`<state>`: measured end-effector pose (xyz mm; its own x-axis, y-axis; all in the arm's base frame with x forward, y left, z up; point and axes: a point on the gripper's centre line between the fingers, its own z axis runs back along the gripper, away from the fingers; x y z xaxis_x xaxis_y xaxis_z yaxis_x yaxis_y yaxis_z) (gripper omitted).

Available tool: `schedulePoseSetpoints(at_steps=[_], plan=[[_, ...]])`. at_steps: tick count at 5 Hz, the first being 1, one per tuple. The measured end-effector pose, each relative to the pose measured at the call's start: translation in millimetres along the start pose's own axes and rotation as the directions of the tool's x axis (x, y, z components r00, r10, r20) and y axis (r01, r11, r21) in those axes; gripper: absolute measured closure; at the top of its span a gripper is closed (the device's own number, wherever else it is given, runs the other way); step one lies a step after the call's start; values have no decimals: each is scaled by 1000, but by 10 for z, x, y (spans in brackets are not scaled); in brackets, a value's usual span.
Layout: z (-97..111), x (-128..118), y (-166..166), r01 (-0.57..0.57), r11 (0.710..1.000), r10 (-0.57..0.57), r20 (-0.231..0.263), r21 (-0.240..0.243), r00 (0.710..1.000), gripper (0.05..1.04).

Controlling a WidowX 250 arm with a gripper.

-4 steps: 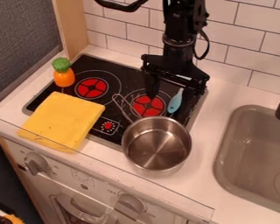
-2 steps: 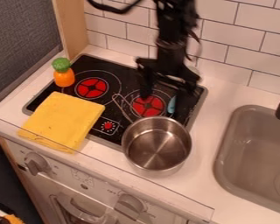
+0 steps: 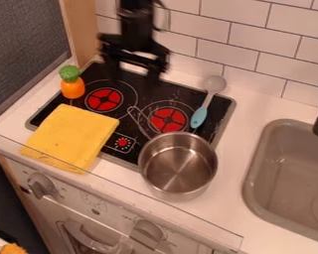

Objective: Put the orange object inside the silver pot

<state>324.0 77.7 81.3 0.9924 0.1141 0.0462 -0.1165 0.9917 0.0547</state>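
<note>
Rounded orange toy with green top [image 3: 72,88]: upright at the left edge of the black cooktop [image 3: 129,128].
Expect light, stiff, slightly slippery handling; grip the orange body mid-height. I have the jaws spread and empty, behind and right.

- From here, the arm [image 3: 136,25] looks black all over, its upper part thick and column-like.
- A thin dark cable [image 3: 168,14] curves beside it.
- The black gripper [image 3: 133,73] has a wide crosspiece [image 3: 138,58].
</note>
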Motion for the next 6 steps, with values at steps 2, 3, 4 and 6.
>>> schedulePoseSetpoints(at_steps=[2,3,4,6], plan=[[35,110,929,-166,985,165,22,37,986,83],[-115,192,1083,-213,977,213,21,25,977,83],[-429,235,1090,-223,975,224,-36,13,974,83],[-684,257,1043,-248,969,248,-55,-5,967,112]])
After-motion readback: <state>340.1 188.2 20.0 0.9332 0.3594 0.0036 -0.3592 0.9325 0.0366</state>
